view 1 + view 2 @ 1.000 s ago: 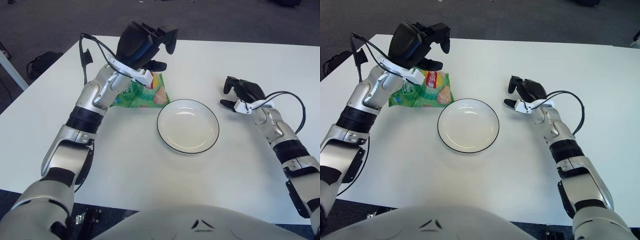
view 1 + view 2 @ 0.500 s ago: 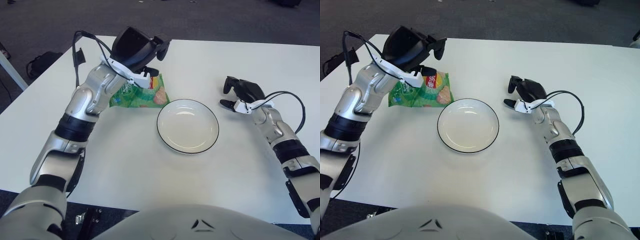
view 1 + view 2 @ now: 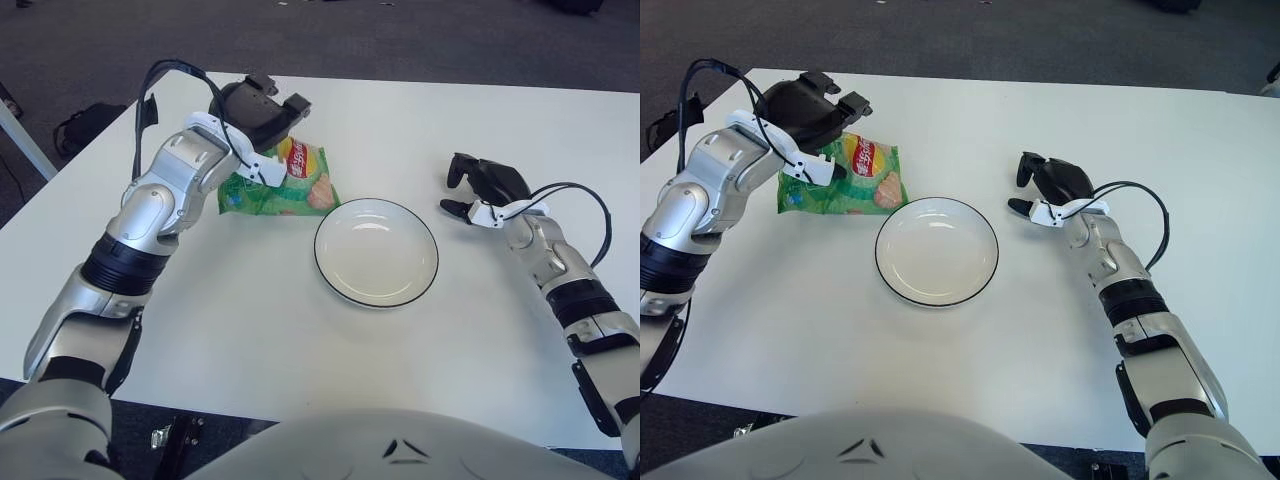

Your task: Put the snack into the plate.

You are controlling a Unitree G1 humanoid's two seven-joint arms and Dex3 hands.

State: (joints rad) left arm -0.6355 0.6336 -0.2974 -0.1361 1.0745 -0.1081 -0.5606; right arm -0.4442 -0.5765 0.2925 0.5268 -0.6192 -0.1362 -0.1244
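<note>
A green snack bag (image 3: 290, 185) with a red and yellow label lies flat on the white table (image 3: 280, 330), just left of and behind the plate. The white plate (image 3: 376, 255) has a dark rim, holds nothing and sits mid-table. My left hand (image 3: 258, 112) is low over the bag's back left corner. Its fingers are spread and its palm faces down, covering that part of the bag; no grasp on the bag shows. My right hand (image 3: 482, 186) shows to the right of the plate, fingers relaxed and holding nothing.
The table's far edge runs close behind my left hand, and its left edge slants down beside my left arm. A black bag (image 3: 82, 126) lies on the dark floor beyond the left edge. A cable (image 3: 150, 85) loops off my left forearm.
My left hand has come down from high above the bag and shifted left, now sitting low over its back left corner. The bag, plate and right hand have not moved.
</note>
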